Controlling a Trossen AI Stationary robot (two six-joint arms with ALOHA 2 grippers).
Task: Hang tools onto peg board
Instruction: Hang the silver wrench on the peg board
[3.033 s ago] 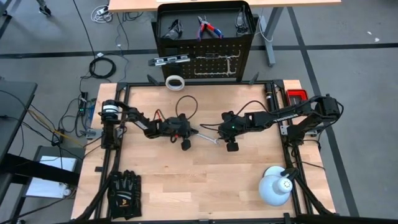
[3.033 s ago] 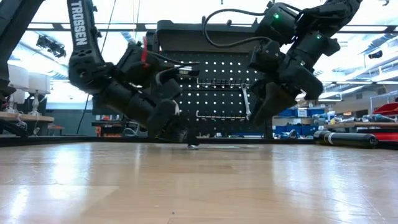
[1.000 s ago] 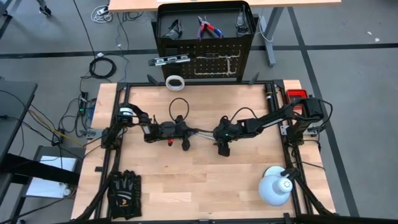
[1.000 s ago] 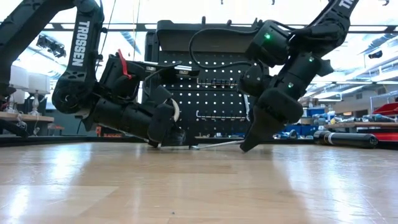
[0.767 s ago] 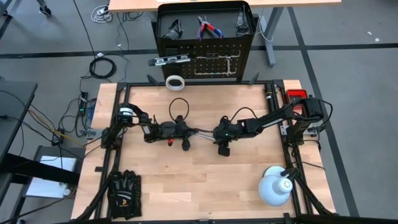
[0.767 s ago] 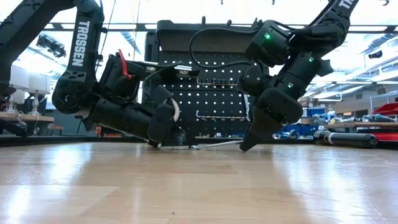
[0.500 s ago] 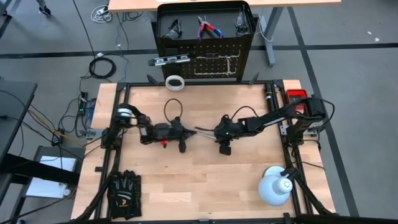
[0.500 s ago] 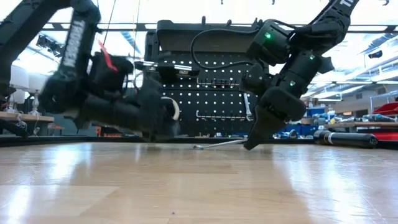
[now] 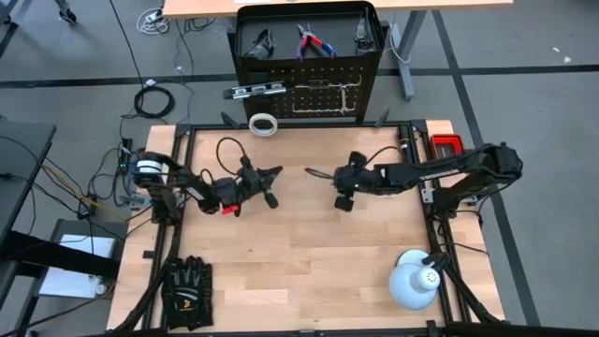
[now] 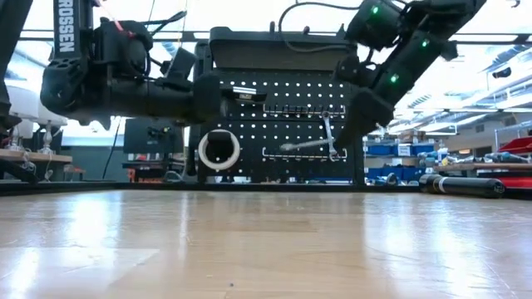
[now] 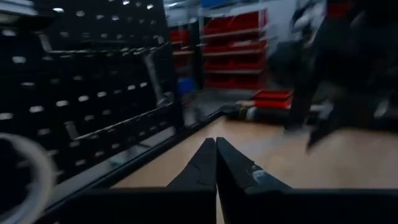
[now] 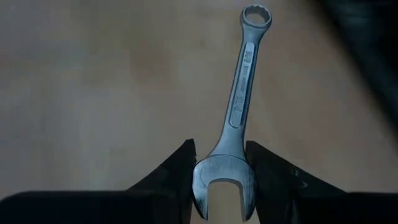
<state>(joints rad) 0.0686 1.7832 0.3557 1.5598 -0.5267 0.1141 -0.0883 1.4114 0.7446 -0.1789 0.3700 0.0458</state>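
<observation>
The right gripper (image 9: pixel 329 176) is above the wooden bench (image 9: pixel 309 271), a little toward 1 o'clock of its middle, pinching a silver wrench (image 12: pixel 237 124) by its open-jaw end; the ring end points away from the gripper toward 9 o'clock in the high view. In the low view the wrench (image 10: pixel 306 144) hangs clear of the bench top, in front of the peg board (image 10: pixel 291 124). Raised lettering runs along the wrench shaft but is too small to read.

The left gripper (image 9: pixel 274 171) is at about 10 o'clock of the bench middle, its fingers (image 11: pixel 205 167) pressed together and holding nothing. Part of the word "TROSSEN" reads in white on the left arm (image 10: pixel 66 37) in the low view.

The peg board stands just beyond the bench's 12 o'clock edge. A second wrench (image 9: pixel 347 98) and a slim level bar (image 9: pixel 255 91) hang on it, and red-handled pliers (image 9: pixel 313 41) lie in its top shelf. A white tape roll (image 9: pixel 264 124) hangs on the lower left of the board. Black gloves (image 9: pixel 187 288) lie at 7 o'clock and a white dome lamp (image 9: pixel 417 283) at 5 o'clock.
</observation>
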